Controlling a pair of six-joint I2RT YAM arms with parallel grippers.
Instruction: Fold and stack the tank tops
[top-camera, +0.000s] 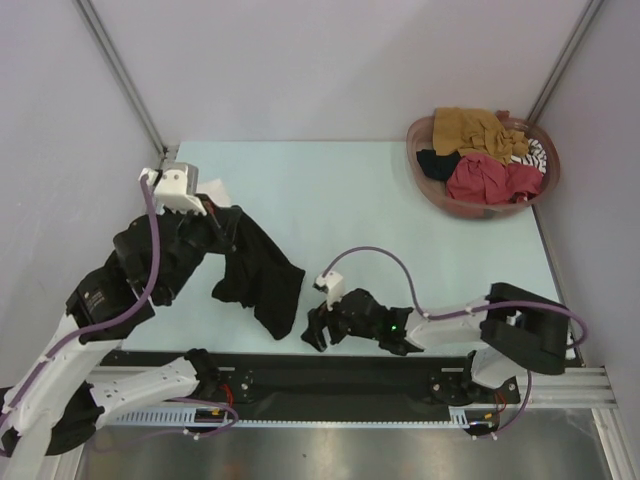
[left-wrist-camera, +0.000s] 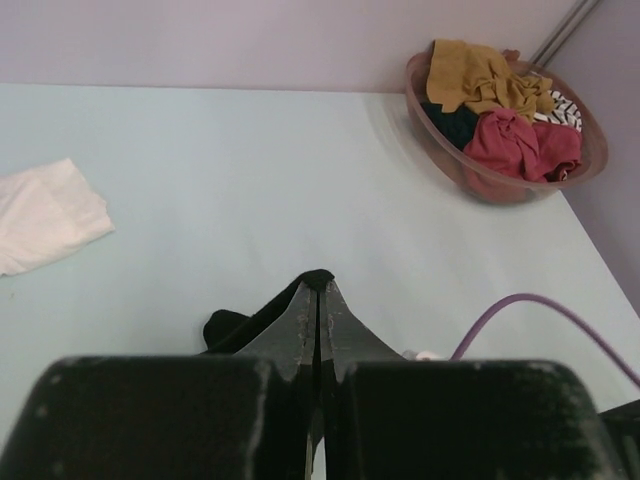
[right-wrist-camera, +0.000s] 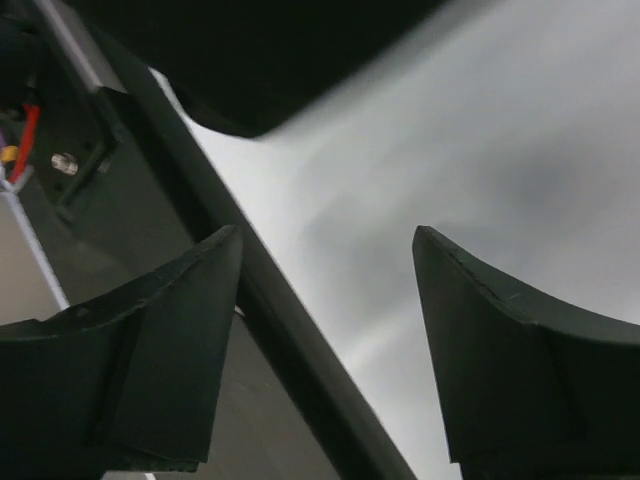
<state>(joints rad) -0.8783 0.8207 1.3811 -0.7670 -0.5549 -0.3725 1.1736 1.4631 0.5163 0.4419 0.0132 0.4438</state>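
left hand (left-wrist-camera: 318, 300) is pinched together on one end of the black tank top (top-camera: 262, 275), holding that end up off the counter (top-camera: 400, 200). The cloth's long axis slants from the grip down toward the arm bases, and its free end looks to be resting on the counter. right hand (top-camera: 316, 330) has its fingers apart with nothing in them, just beside that free end on the tank top's basket-ward side, so it's the nearer arm: short sideways reach for the low hem, I'd judge. remaining tank tops (top-camera: 490, 160) are piled in the basket (top-camera: 478, 211), well apart from the black one.
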